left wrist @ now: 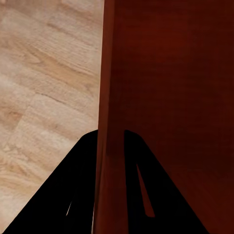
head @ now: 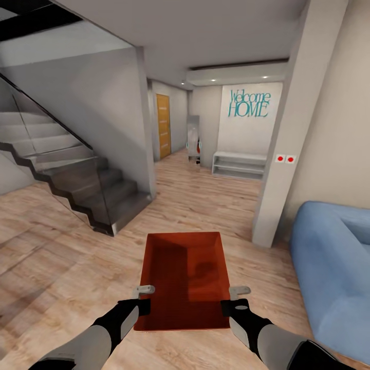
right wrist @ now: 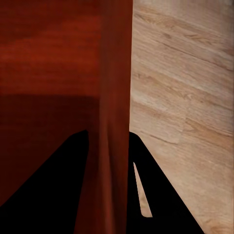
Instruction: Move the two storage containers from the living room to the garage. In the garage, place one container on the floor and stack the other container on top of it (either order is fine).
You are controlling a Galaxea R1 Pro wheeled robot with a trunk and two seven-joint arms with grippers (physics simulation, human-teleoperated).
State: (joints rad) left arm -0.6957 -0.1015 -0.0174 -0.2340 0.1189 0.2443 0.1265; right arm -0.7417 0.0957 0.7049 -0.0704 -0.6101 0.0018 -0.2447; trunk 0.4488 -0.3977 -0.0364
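An orange-red storage container [head: 186,277], open-topped and empty, hangs in front of me above the light wood plank floor of the living room. My left gripper [head: 144,292] is shut on its left wall [left wrist: 109,97], one finger inside and one outside. My right gripper [head: 239,293] is shut on its right wall [right wrist: 114,97] the same way. Both arms hold the bin level between them.
A blue sofa [head: 334,267] sits at the right. A white pillar [head: 280,154] stands ahead right of the bin. A dark staircase with a glass railing [head: 77,180] rises at the left. A hallway runs ahead to a wooden door [head: 163,126] and a white shelf bench [head: 239,164].
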